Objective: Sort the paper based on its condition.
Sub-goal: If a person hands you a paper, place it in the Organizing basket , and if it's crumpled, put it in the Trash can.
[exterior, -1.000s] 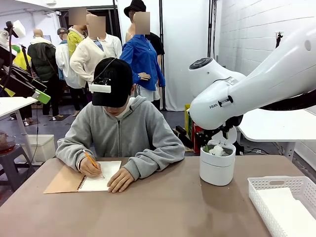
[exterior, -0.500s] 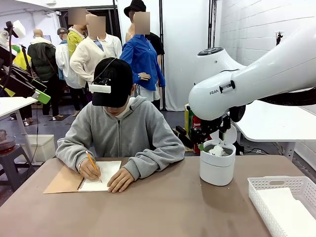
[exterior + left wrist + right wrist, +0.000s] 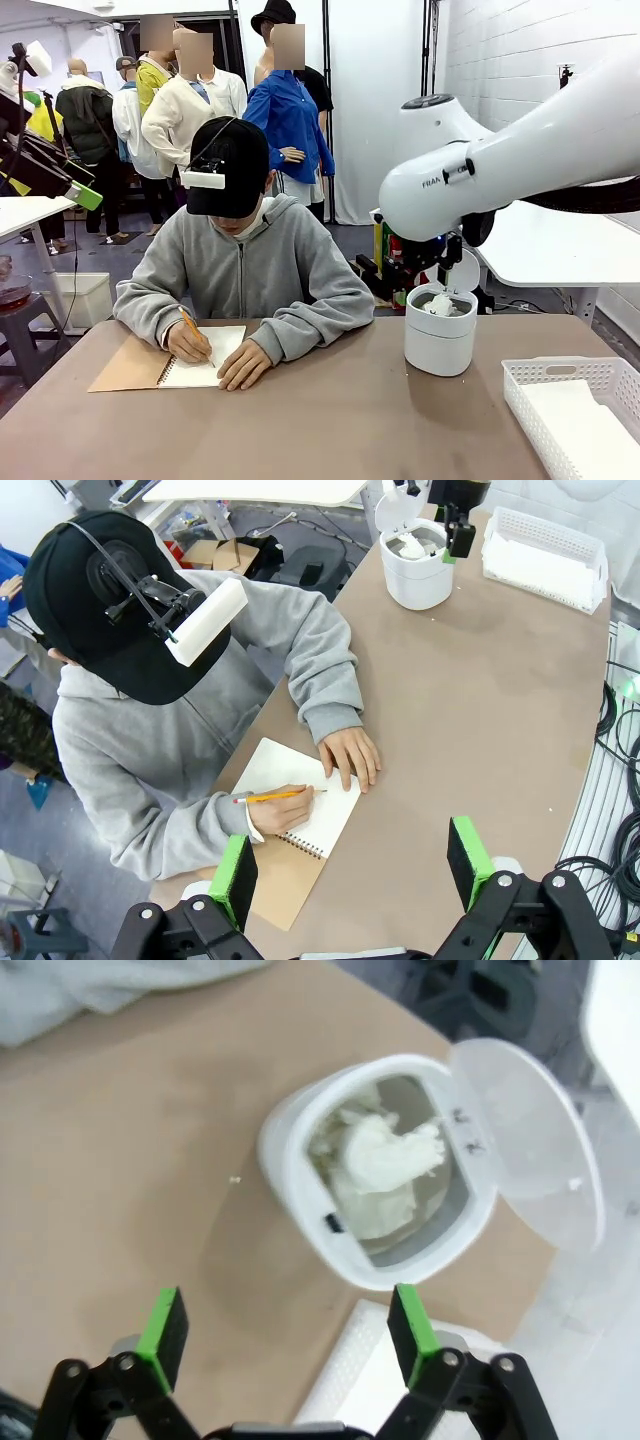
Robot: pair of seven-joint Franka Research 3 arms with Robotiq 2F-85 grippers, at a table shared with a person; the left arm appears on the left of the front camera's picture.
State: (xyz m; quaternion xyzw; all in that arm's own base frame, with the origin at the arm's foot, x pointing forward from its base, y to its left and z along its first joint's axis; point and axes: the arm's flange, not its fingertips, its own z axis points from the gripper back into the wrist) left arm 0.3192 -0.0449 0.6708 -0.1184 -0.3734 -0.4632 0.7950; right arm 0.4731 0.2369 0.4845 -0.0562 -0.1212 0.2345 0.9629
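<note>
A white bin (image 3: 440, 340) with its lid tipped open stands at the table's far right, and white paper wads (image 3: 380, 1165) lie inside it. My right gripper (image 3: 288, 1328) hangs open and empty a little above the bin, also seen from the front (image 3: 432, 272). Flat white sheets (image 3: 585, 435) lie in the lattice basket (image 3: 560, 372) at the near right. High over the table's left end, my left gripper (image 3: 350, 875) stands open, looking down at the person writing in a notebook (image 3: 300, 800).
The person sits at the far side, pencil hand (image 3: 185, 342) and other hand (image 3: 243, 365) on the brown-covered notebook (image 3: 165, 362). The bin's lid (image 3: 530, 1150) leans away from the table. Bare brown tabletop (image 3: 330, 420) spreads across the middle and front.
My right arm has shifted a little sideways, its gripper still just above the bin's opening. A wad stays in the bin. The person keeps writing.
</note>
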